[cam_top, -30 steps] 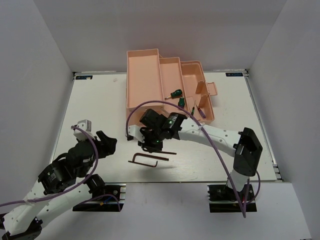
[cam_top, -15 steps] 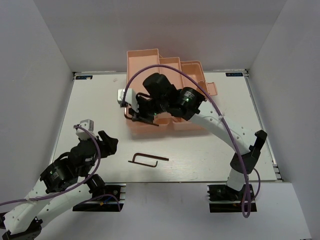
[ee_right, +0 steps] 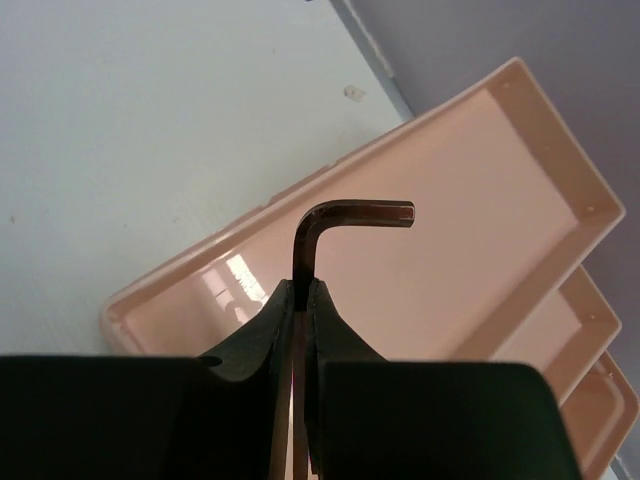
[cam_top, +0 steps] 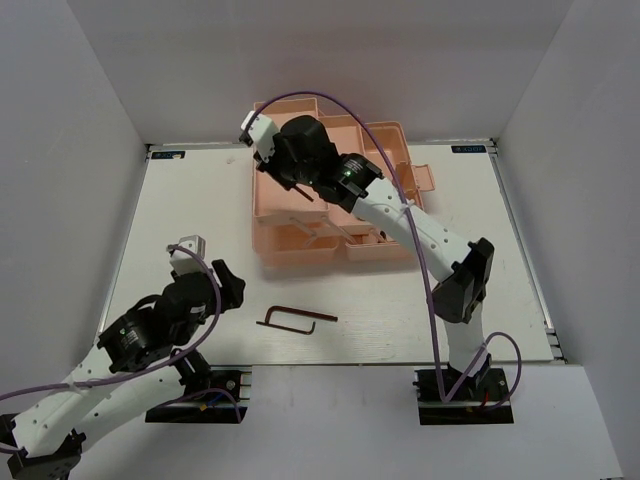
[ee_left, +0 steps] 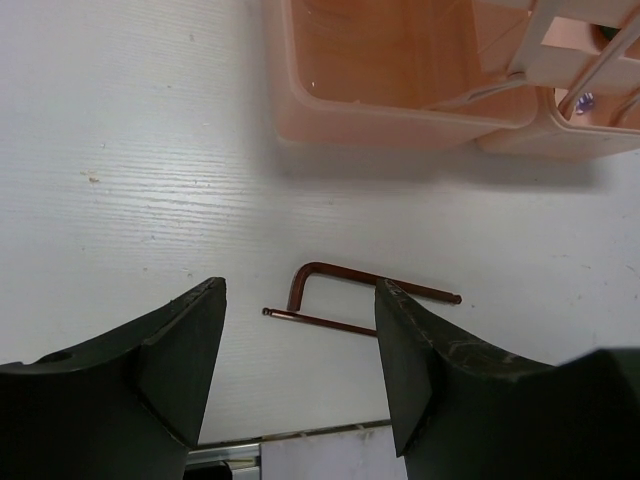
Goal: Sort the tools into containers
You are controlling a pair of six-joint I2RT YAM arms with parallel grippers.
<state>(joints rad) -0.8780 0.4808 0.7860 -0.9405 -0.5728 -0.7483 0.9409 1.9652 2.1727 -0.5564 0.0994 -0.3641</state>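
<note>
Right gripper point(ee_right: 300, 292) pinches a thin brown L-shaped hex key point(ee_right: 345, 212) over the glossy salmon toolbox point(ee_right: 520, 150).
Left gripper point(ee_left: 300, 292) gapes wide above two more hex keys point(ee_left: 400, 285) lying on the matte white table point(ee_left: 150, 150).

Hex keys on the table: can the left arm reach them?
Likely yes: left pincer is open, hex keys lie on bare table just ahead of it, clear of the toolbox; right pincer is over the toolbox.

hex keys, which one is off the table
The hex key pinched in the right gripper, above the toolbox tray; the other two hex keys lie on the table.
</note>
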